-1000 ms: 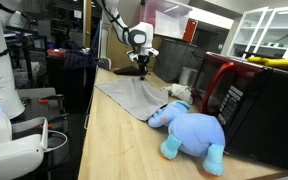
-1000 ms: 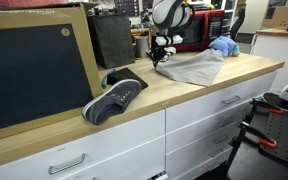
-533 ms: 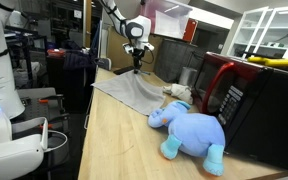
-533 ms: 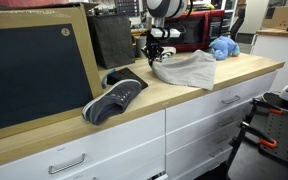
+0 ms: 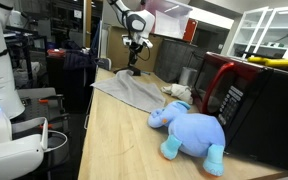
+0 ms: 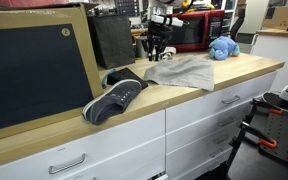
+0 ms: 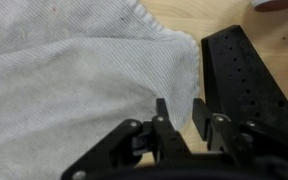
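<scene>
A robot arm is reaching over a long wooden table [image 5: 114, 140] in a cluttered workshop. Its hand [image 5: 134, 68] is hanging in the air above the far end of a grey cloth [image 5: 134, 92], pointing straight down and clear of the fabric. In the wrist view the hand [image 7: 181, 108] is showing released: its two dark fingers [image 7: 164, 112] are standing a little apart with nothing pinched between them.

The grey cloth [image 7: 64, 80] is lying spread out and slightly rumpled on the table, filling most of the wrist view, with its rounded edge ending just beside a black perforated block [image 7: 239, 80]. In an exterior view the hand [image 6: 154, 57] is hovering over the back edge of the cloth [image 6: 184, 72], which is draping toward the front edge of the table [image 6: 54, 128].

A blue plush elephant [image 5: 192, 130] is sitting on the table, touching the near end of the cloth. A red and black microwave [image 5: 249, 100] is standing beside the elephant. In an exterior view a dark sneaker [image 6: 114, 98] is resting on the table near the cloth, next to a large cardboard box with a dark panel on its side that is standing upright.
</scene>
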`<state>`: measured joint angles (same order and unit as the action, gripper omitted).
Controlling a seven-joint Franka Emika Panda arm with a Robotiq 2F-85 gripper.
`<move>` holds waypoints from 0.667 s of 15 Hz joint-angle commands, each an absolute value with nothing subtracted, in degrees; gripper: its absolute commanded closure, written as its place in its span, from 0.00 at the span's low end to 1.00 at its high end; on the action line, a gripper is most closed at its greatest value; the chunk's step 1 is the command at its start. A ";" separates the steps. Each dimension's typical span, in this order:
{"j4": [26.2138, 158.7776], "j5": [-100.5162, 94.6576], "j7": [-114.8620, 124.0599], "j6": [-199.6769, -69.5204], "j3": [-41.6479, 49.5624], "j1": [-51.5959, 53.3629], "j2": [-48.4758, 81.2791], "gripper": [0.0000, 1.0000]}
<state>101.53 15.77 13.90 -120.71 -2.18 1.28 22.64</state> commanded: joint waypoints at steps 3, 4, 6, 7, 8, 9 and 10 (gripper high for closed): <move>100.63 18.32 5.75 -117.35 -0.26 -4.46 18.20 0.20; 102.23 17.66 3.70 -117.92 0.24 -5.22 17.01 0.12; 104.50 16.61 0.91 -120.79 1.39 -6.18 15.99 0.00; 105.11 15.76 0.37 -122.67 2.00 -6.26 16.19 0.00; 105.46 15.26 -0.21 -123.42 2.41 -6.43 16.39 0.00; 105.66 14.13 0.22 -125.81 2.89 -6.15 17.51 0.00; 106.10 13.59 0.63 -127.44 3.16 -5.99 18.18 0.00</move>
